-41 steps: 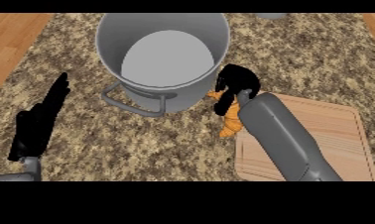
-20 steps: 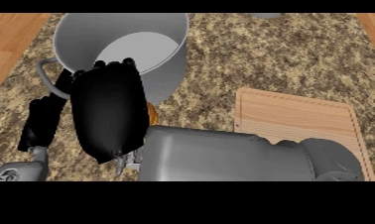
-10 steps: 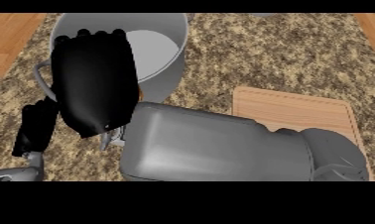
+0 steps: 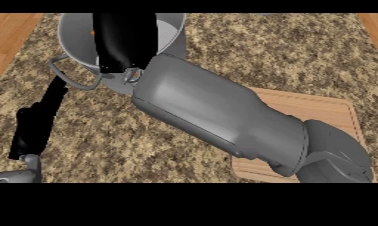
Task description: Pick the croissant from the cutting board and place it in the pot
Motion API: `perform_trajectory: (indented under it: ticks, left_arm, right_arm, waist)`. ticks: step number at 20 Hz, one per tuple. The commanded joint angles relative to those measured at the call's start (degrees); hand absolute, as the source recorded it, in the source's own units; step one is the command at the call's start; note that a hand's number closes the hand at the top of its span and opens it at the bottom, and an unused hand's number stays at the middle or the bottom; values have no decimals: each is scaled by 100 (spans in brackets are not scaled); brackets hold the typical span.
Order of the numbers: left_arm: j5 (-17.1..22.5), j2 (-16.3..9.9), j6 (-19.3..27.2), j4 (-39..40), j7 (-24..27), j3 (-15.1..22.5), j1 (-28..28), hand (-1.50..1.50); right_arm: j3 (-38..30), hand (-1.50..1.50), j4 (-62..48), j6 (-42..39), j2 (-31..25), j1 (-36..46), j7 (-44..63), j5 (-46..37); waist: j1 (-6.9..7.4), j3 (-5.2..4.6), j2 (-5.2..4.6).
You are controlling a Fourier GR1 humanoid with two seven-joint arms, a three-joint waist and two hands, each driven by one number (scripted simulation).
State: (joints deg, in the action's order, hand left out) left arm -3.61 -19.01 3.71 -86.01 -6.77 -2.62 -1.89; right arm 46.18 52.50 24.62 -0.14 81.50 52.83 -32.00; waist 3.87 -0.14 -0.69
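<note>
The grey metal pot (image 4: 75, 45) stands at the back left of the counter. My right hand (image 4: 124, 37) hangs over its opening with the back of the hand toward me, covering most of the inside. A small orange sliver of the croissant (image 4: 92, 33) peeks out at the hand's left edge, over the pot; the rest is hidden in the hand. The right forearm (image 4: 214, 110) crosses the middle of the view. The wooden cutting board (image 4: 328, 112) lies at the right, bare where it shows. My left hand (image 4: 38, 122) rests open at the lower left, fingers pointing toward the pot's handle (image 4: 65, 76).
The counter top is speckled brown stone (image 4: 280, 50), with wooden strips at the far left (image 4: 15, 30) and far right corners. The forearm hides the cutting board's left part and some counter in front of the pot.
My right hand has travelled from the cutting board up and left with the croissant and now sits higher over the pot's opening. The left hand stays in place.
</note>
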Motion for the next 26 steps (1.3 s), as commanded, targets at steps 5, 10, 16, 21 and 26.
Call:
perform_trajectory:
  ticks: [5,10,16,21,26]
  left_arm:
    - [-69,133,-28,-154,33,145,-8,0]
    - [-40,105,-116,-107,34,135,-64,0]
    - [-177,141,-55,-1,-23,196,-234,0]
    - [-120,205,-86,-156,-191,244,-408,0]
    - [-183,130,-106,110,-51,170,-419,0]
  right_arm:
    - [-331,150,-1753,494,14,86,-1423,657]
    - [-176,150,-2619,373,14,190,-1976,617]
    - [-779,-150,-2810,382,14,191,-2371,1464]
    - [-996,-150,-2745,657,14,-205,-3065,1956]
    - [-1134,-150,-2886,984,14,-57,-3474,2154]
  waist:
    - [171,-3,-80]
    - [275,-7,-132]
    - [330,-1,-161]
    - [451,6,-197]
    - [391,0,-174]
